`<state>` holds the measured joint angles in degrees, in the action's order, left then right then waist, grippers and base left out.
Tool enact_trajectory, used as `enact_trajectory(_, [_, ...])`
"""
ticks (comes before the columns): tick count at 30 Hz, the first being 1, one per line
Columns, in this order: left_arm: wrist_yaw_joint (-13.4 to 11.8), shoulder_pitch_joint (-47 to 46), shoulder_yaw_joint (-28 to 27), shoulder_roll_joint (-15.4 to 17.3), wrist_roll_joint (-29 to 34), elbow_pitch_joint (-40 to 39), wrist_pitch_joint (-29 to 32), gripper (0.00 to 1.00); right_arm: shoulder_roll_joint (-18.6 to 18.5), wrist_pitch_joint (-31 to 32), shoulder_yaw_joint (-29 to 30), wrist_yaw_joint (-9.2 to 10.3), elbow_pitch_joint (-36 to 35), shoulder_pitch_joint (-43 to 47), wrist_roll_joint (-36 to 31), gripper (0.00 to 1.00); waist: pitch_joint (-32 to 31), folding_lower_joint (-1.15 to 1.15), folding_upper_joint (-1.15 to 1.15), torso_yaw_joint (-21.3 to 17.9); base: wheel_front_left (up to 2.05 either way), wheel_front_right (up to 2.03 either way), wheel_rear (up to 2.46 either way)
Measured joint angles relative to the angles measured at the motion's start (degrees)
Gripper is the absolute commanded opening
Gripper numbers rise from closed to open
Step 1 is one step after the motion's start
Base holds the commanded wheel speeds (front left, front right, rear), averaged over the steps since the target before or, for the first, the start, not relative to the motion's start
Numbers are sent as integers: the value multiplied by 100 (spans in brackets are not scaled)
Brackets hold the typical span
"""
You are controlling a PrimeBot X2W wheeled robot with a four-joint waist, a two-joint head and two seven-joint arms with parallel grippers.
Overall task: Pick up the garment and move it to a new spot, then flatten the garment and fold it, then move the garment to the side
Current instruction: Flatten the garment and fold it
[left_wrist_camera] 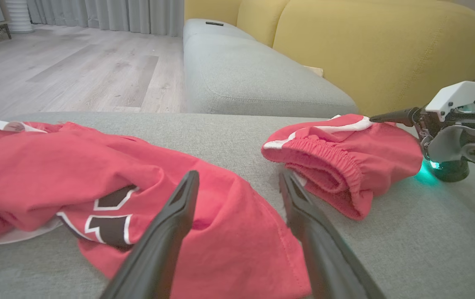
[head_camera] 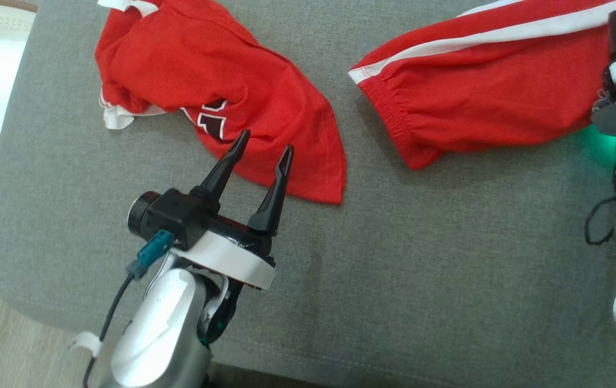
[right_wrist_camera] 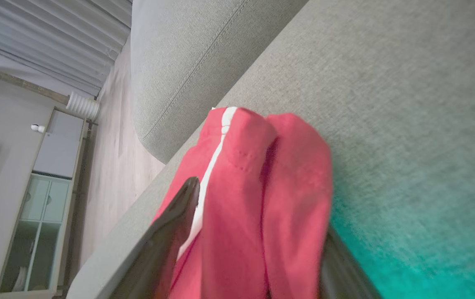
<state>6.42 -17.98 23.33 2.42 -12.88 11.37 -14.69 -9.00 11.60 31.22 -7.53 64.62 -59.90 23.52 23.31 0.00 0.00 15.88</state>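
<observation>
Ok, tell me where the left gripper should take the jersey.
Take the jersey by its near hem corner, with the left gripper coming down from the robot's side. That corner lies flat and free on the cushion just ahead of the open fingers; the far end is bunched up.
</observation>
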Motion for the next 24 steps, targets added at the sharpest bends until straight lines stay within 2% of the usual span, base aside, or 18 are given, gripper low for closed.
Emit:
enact_trajectory(7, [-35,-54,23,0,-31,-11,0,100,-156,-153,-9,0,394,-365,-404,100,129,0,0,52,0,0,0])
enact_trajectory(8, [-36,-77,23,0,-41,-10,0,100,-176,-182,-2,0,467,-409,-471,85,135,0,0,53,0,0,0])
enact_trajectory(9, [-37,-107,23,0,-41,-10,0,100,-208,-230,20,0,519,-435,-535,0,133,0,0,48,0,0,0])
enact_trajectory(17, [-71,-120,-11,-2,-41,1,0,100,-93,-682,257,0,808,-438,-737,0,-42,1,0,-125,0,0,0])
enact_trajectory(24, [-69,-70,-112,-2,-40,16,-1,100,-51,-1079,557,0,798,-176,-375,0,-325,0,0,-437,0,0,0])
